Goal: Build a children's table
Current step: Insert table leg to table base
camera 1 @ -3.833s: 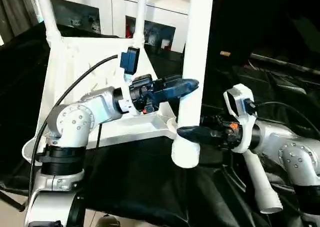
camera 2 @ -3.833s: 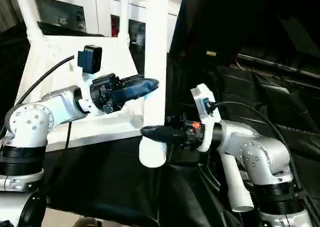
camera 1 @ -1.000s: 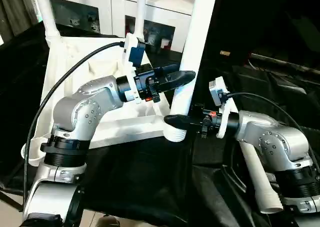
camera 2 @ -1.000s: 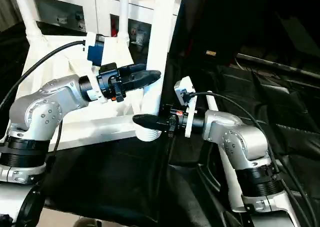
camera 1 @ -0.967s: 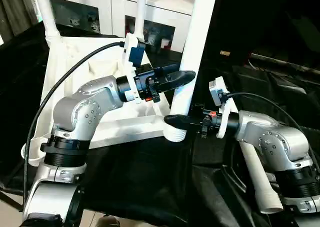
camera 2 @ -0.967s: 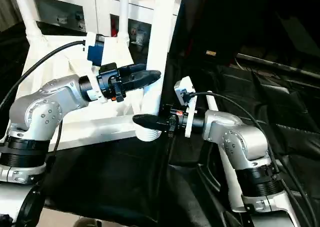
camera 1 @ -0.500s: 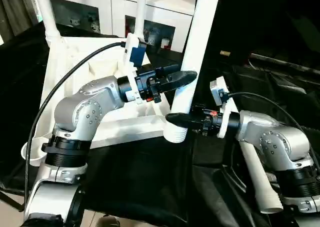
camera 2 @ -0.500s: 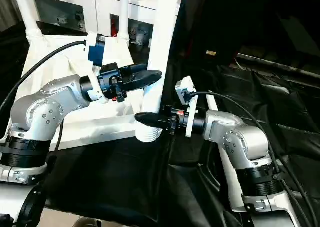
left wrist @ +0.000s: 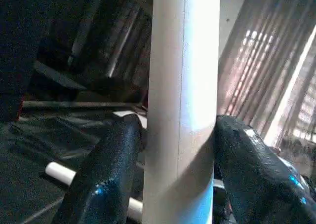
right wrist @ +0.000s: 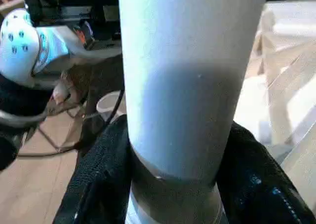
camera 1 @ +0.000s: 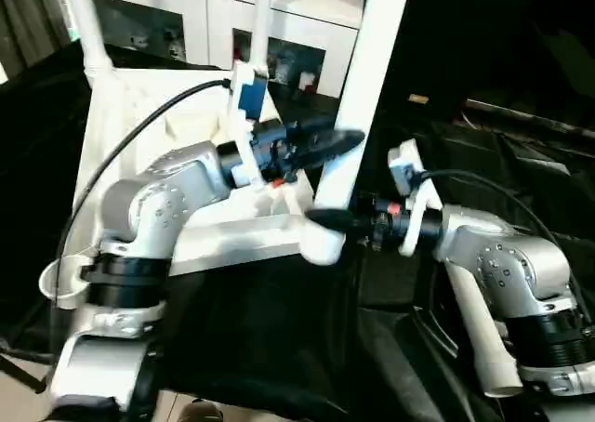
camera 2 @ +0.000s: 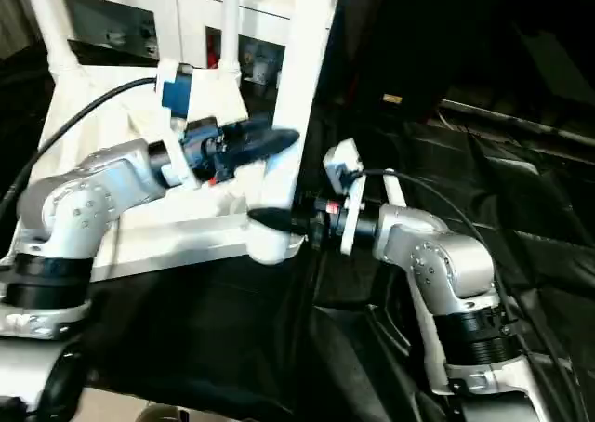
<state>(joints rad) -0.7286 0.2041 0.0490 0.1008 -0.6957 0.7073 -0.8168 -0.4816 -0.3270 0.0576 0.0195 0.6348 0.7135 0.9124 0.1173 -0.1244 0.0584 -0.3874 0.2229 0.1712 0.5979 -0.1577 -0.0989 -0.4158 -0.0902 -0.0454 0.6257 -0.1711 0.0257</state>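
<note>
The children's table's white tabletop [camera 1: 139, 115] lies ribbed side up on the black-draped work table. Two legs [camera 1: 82, 18] [camera 1: 263, 8] stand in its far corners. My right gripper holds a third white leg [camera 1: 367, 59], tilted, with its lower end at the tabletop's near right corner; whether it sits in the socket is hidden. My left gripper [camera 1: 342, 143] is opening around the leg from the left, partway up. My right gripper [camera 1: 321, 219] is shut on it near the lower end. The wrist views show black fingers [left wrist: 106, 174] [right wrist: 252, 184] at the tube's sides.
Another white leg [camera 1: 479, 338] lies on the black cloth by my right arm. An open round socket [camera 1: 56, 278] shows at the tabletop's near left corner. White cabinets [camera 1: 307, 41] stand behind the table. A black cable [camera 1: 121, 176] loops over my left arm.
Both arms have carried the leg's lower end a little left, toward the tabletop's near right corner. Only the right grip stays on the leg; the left is letting go.
</note>
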